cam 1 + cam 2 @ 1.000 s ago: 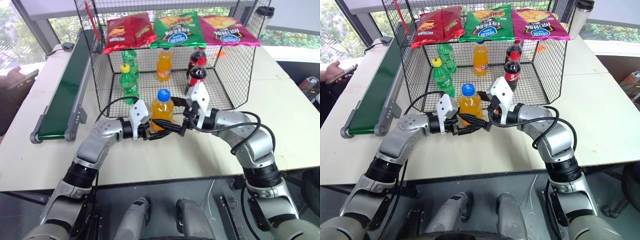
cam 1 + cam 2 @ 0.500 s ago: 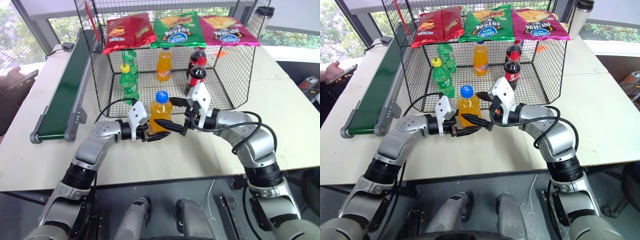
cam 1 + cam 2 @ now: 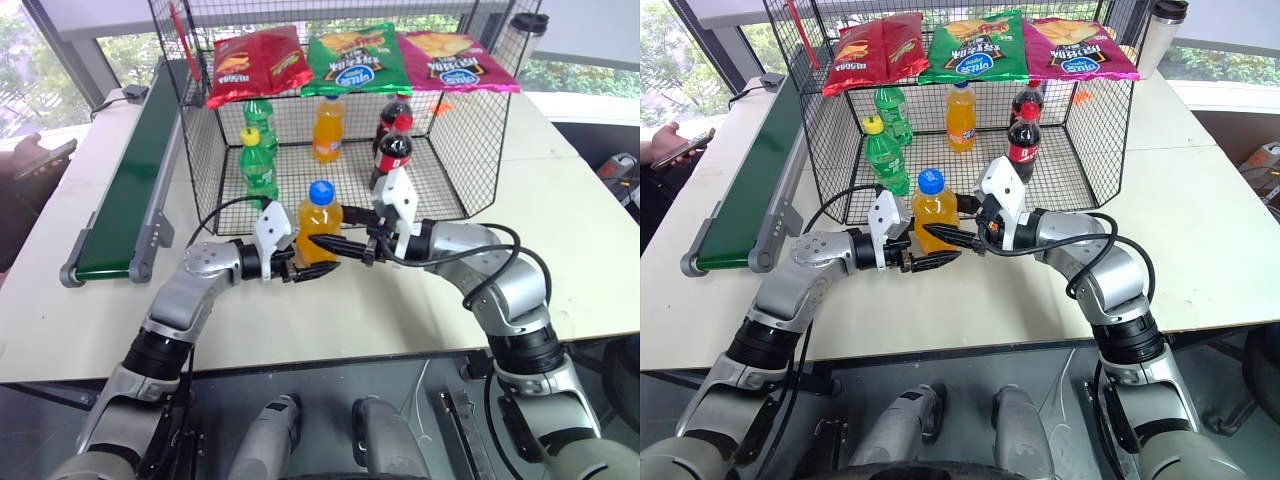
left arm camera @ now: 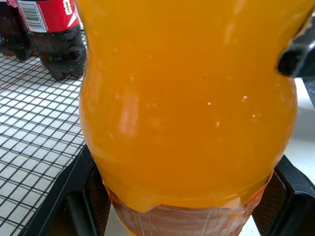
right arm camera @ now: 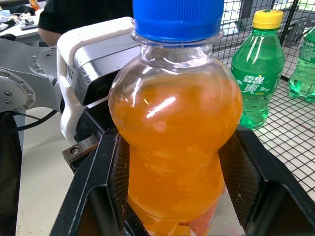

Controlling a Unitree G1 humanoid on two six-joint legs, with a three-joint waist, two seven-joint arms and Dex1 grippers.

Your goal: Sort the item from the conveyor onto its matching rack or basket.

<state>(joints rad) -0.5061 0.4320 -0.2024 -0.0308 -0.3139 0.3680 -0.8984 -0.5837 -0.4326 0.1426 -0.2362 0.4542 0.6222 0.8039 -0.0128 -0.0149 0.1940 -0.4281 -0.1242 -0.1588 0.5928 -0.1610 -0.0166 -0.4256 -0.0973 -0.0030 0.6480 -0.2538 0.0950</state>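
Both claws clamping orange soda bottle (image 3: 319, 232) upright above counter (image 3: 300, 310): left claw (image 3: 308, 270) gripping low, right claw (image 3: 340, 243) gripping higher, before black cage (image 3: 455, 150).

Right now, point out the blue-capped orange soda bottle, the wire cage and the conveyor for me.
blue-capped orange soda bottle (image 3: 320, 228), left eye view, on its orange body.
wire cage (image 3: 480, 150), left eye view, on its right mesh wall.
conveyor (image 3: 125, 195), left eye view, on the green belt.

Orange bottle (image 4: 187, 98) cap is cut off at the frame top; its base is hidden behind gripper fingers (image 5: 98, 196).
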